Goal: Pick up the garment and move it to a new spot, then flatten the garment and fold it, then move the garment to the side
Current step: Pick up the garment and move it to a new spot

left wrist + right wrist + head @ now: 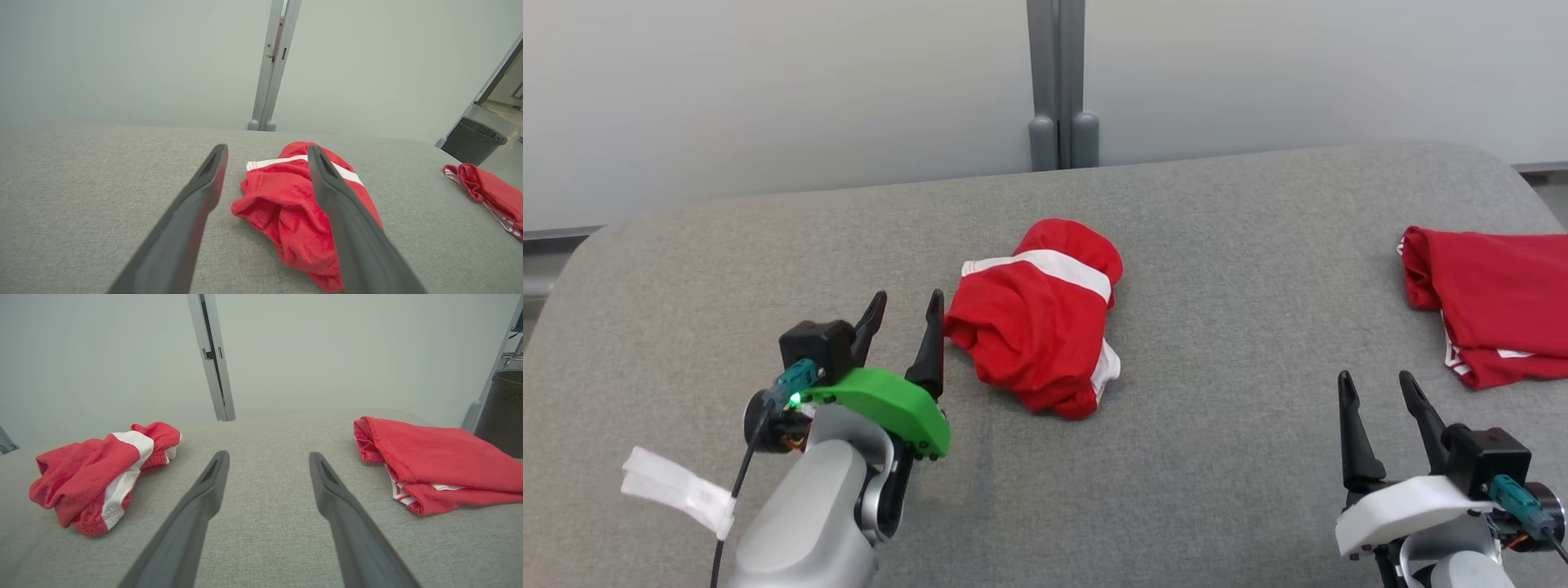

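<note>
A crumpled red garment (1036, 314) with white stripes lies in a heap at the middle of the grey table (1176, 457). My left gripper (905, 309) stands open just left of the heap, its right finger close to the cloth's edge and nothing between its fingers. From the left wrist, the garment (286, 204) lies ahead and partly behind the right finger; the left gripper (266, 152) is open. My right gripper (1376, 385) is open at the lower right, well apart from the heap. The right wrist view has the garment (98, 473) at its left and the open right gripper (269, 457) over bare table.
A second red garment (1494, 302), folded flat, lies at the table's right edge, also in the right wrist view as a folded red garment (433, 461). A dark bin (474, 141) stands on the floor beyond the table's right end. A grey post (1058, 82) rises behind the table.
</note>
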You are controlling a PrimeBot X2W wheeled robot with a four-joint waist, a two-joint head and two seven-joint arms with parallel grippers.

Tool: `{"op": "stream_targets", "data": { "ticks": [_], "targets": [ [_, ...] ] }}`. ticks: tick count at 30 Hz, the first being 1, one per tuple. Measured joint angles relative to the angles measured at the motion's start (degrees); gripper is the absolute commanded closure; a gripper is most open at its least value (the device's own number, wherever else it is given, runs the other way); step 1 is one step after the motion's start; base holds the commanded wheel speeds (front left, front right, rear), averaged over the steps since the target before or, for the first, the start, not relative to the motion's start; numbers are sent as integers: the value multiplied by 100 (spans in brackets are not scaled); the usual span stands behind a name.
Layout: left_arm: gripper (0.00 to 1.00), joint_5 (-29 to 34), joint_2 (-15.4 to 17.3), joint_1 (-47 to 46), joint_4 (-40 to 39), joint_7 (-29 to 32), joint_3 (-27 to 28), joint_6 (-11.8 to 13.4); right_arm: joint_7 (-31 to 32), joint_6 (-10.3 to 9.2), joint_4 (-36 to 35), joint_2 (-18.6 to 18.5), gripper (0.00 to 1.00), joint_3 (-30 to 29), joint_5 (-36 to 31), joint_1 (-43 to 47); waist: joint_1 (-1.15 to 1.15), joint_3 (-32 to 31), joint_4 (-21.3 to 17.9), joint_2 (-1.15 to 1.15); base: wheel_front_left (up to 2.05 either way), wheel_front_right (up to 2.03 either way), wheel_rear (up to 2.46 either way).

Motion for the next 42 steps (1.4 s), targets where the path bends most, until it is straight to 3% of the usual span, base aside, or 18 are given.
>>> {"op": "stream_targets", "data": {
  "ticks": [10,21,42],
  "targets": [
    [0,571,344,1314,-1034,-1,437,285,-2,0,48,0,0,83,82,368,0,-383,470,0,0,0,0],
    [0,761,313,2192,-1644,-1,681,461,-10,0,109,0,0,241,205,499,0,-516,725,0,0,0,0],
    [0,760,382,2448,-2141,92,865,709,-25,0,-3,0,0,214,107,479,0,-491,703,0,0,0,0]
  ]
}}
